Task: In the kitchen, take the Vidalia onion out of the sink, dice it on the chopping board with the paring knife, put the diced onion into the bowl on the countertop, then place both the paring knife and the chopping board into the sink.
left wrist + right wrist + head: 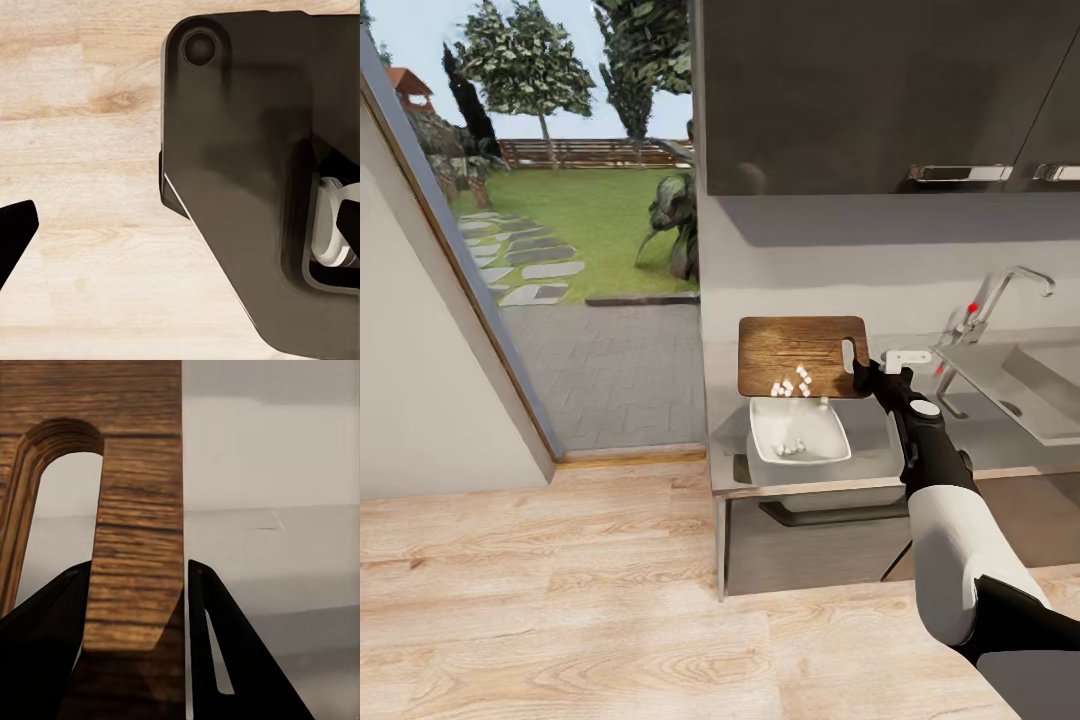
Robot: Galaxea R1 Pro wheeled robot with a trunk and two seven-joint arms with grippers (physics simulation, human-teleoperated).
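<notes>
- Nearest the camera, a pale wooden plank floor [560, 600] runs up to the dark cabinet fronts; at the left, a big glass opening looks out on grey paving, a lawn and trees.
- The left hand's [15, 232] black fingertip hangs above that floor beside a dark part of the robot's body; whether this hand is released or clenched cannot be told.
- One long smooth grey table [880, 455] with a thin pale front edge stands against a pale wall, under dark upper cabinets with chrome handles.
- One shallow white squarish bowl [800, 432] sits on the table near its left end, with a few small white onion dice [790, 448] lying inside it.
- One rectangular brown wooden chopping board [800, 352] is held tilted above the bowl, with more white dice near its lower edge and one just off it.
- The right hand [868, 378] is clenched on the board's slot-handle end; in the right wrist view its two black fingers [45, 645] grip the wooden strip beside the slot.
- Further right, one grey steel sink [1030, 385] is set in the table, with one chrome tap [1000, 295] bearing a red dot.
</notes>
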